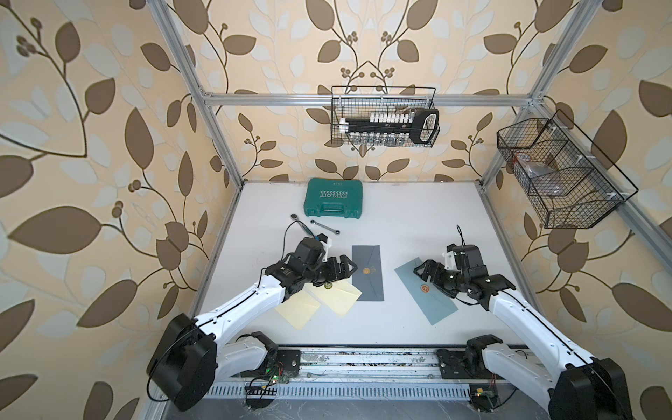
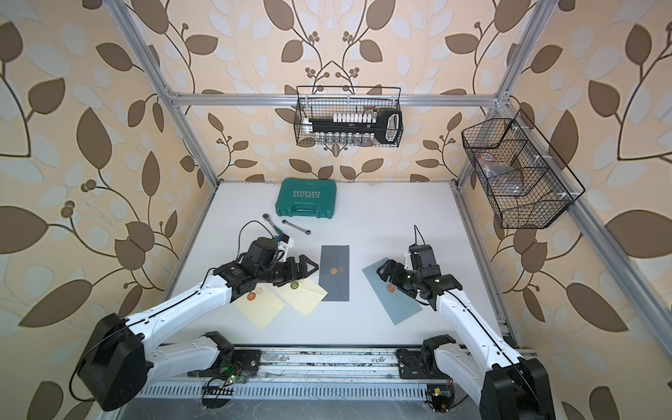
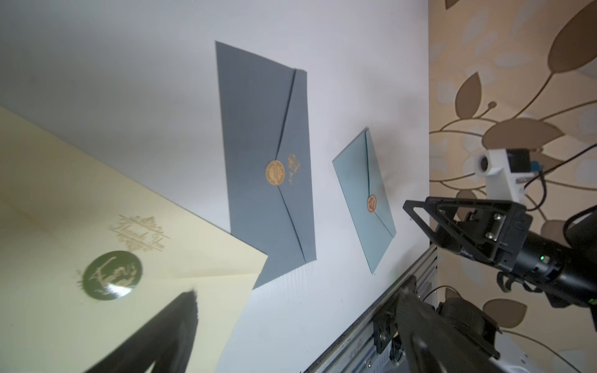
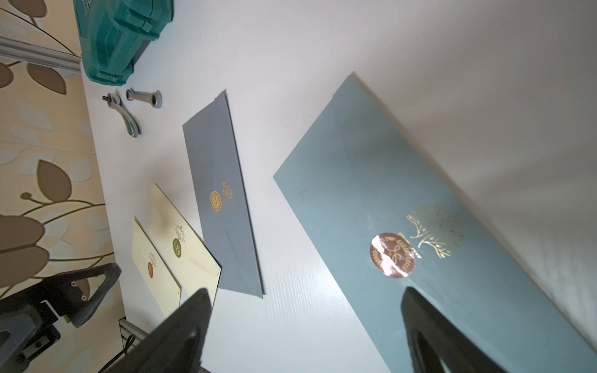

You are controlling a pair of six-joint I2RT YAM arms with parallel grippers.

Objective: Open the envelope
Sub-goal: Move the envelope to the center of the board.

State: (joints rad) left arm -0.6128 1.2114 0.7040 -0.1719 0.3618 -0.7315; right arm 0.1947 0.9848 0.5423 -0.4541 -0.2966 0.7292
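Several sealed envelopes lie flat on the white table. A cream envelope (image 1: 342,296) with a green seal (image 3: 111,274) overlaps a second cream envelope (image 1: 296,312) and a corner of the dark grey envelope (image 1: 368,272). My left gripper (image 1: 347,269) is moving quickly, open, well above the table by the green-sealed one, with one of its fingers (image 3: 181,323) above the paper. Further right lies a light blue envelope (image 1: 434,303) with a copper seal (image 4: 392,255). Low over its far half my right gripper (image 1: 422,271) is open, one of its fingers (image 4: 426,329) beside the seal. Both hold nothing.
A green tool case (image 1: 334,199) stands at the back of the table, with a ratchet (image 1: 300,222) and a wrench (image 1: 325,226) in front of it. Wire baskets hang on the back wall (image 1: 385,116) and the right wall (image 1: 560,174). The arms' rail (image 1: 363,363) runs along the front.
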